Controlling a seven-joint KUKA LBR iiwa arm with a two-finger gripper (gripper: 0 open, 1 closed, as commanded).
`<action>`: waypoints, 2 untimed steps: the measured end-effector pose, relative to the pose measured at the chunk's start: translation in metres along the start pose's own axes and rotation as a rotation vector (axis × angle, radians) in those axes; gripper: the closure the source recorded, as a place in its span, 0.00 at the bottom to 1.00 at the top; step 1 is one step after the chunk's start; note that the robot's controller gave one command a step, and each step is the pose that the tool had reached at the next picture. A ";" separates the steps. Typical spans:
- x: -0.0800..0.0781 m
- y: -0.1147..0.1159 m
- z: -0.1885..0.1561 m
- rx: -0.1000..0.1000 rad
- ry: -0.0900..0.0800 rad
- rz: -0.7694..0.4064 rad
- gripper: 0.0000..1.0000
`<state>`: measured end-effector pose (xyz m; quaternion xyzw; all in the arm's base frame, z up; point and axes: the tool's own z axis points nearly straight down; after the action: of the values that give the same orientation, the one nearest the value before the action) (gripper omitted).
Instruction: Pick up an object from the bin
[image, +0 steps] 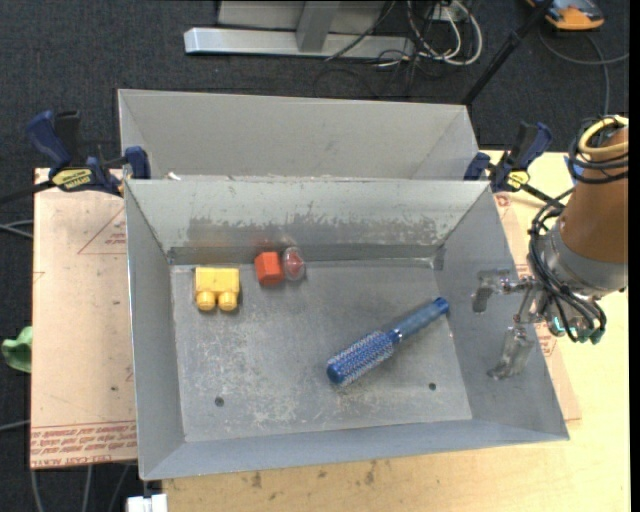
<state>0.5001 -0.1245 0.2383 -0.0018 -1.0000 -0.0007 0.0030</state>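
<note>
The fingers (492, 333) are spread apart with nothing between them, and they hang low over the right side slope of the grey metal bin (300, 215), at the end of the arm (585, 240) that reaches in from the right. They are not over any of the loose things.

The nearest thing to you is a blue hairbrush (385, 345) lying flat on the bin floor, just left of the fingers. Its long axis runs on a slant: the smooth handle points far and right, ending near the fingers, while the bristled head lies nearer and further left, towards the middle of the floor. So the handle tip is the end you would meet first, and the fingers would likely have to close across that slanted line, not along it.

Well apart, at the far left of the floor, sit a yellow block (217, 288), a red block (268, 267) and a small clear rounded piece (292, 262) touching the red block against the far wall. No pick has begun yet
</note>
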 end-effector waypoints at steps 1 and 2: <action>-0.054 0.030 0.126 -0.001 -0.002 -0.053 0.00; -0.069 0.116 0.170 -0.002 -0.006 -0.222 0.00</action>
<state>0.5684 -0.0087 0.0685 0.1091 -0.9940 -0.0020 0.0001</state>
